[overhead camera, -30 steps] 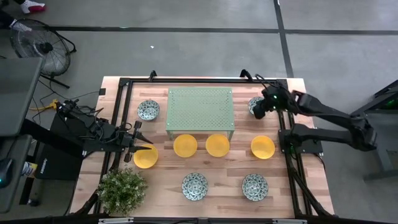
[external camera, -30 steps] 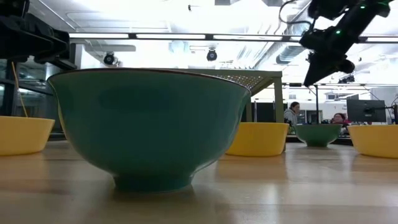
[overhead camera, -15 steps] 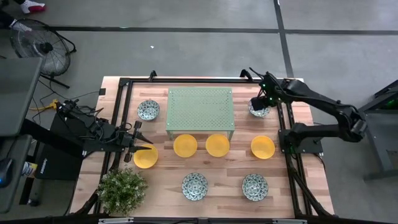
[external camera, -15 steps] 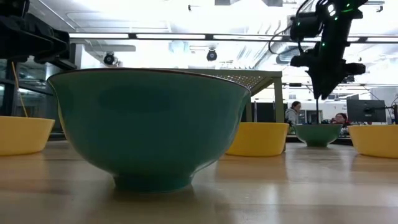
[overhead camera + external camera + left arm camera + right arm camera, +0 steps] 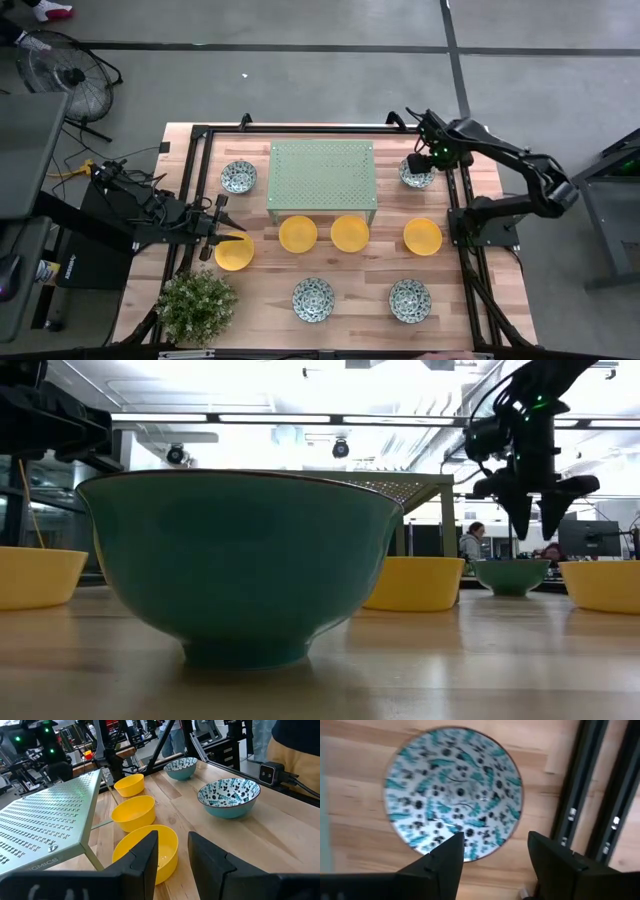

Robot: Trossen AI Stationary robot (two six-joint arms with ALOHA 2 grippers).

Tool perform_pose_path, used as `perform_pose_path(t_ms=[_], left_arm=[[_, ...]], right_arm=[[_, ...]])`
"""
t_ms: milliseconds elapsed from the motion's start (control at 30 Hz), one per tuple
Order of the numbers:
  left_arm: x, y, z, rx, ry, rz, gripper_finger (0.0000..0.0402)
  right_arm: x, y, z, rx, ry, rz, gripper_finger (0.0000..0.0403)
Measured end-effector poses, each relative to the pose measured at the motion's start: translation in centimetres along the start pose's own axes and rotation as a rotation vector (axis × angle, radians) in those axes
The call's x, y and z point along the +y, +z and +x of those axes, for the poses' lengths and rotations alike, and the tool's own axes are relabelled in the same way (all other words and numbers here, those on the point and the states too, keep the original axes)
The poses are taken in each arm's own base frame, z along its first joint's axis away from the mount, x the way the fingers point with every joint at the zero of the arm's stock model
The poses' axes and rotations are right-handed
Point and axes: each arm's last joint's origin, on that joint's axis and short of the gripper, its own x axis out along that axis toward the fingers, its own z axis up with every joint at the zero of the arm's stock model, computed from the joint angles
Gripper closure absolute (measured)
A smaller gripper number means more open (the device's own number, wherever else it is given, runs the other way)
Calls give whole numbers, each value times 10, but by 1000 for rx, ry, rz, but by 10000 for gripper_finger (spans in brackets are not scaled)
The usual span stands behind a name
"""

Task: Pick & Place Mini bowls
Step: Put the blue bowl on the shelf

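Several mini bowls rest on their bases on the wooden table. The patterned ones are at the far left (image 5: 238, 177), far right (image 5: 414, 176) and near edge (image 5: 313, 299) (image 5: 410, 300). Yellow ones (image 5: 298, 233) (image 5: 350, 233) (image 5: 423, 236) form a row, with one more at the left (image 5: 234, 256). My right gripper (image 5: 535, 525) points down, open, above the far-right patterned bowl (image 5: 454, 792) without touching it. Open and empty, my left gripper (image 5: 172, 857) stays level over the left yellow bowl (image 5: 150, 852).
A pale green perforated stand (image 5: 322, 178) stands mid-table behind the yellow row. There is a potted plant (image 5: 197, 305) at the near left corner. A black frame rail (image 5: 600, 810) runs beside the far-right bowl. People sit in the room beyond the table (image 5: 468, 542).
My right gripper has shifted slightly to the right, tipped from slanting to pointing straight down, and sunk over the far-right patterned bowl. Its fingers, shut before, have opened. No bowl has moved.
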Motion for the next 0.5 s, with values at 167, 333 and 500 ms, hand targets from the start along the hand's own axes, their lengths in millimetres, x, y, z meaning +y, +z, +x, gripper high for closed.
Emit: perform_pose_path(t_ms=[167, 333, 500], left_arm=[[0, 0, 0, 0, 0, 0, 298], [0, 0, 0, 0, 0, 0, 298], [0, 0, 0, 0, 0, 0, 298]], right_arm=[[-5, 10, 12, 55, -31, 42, 203], [-7, 16, 22, 105, -41, 54, 209], [-8, 23, 31, 121, -41, 66, 210]])
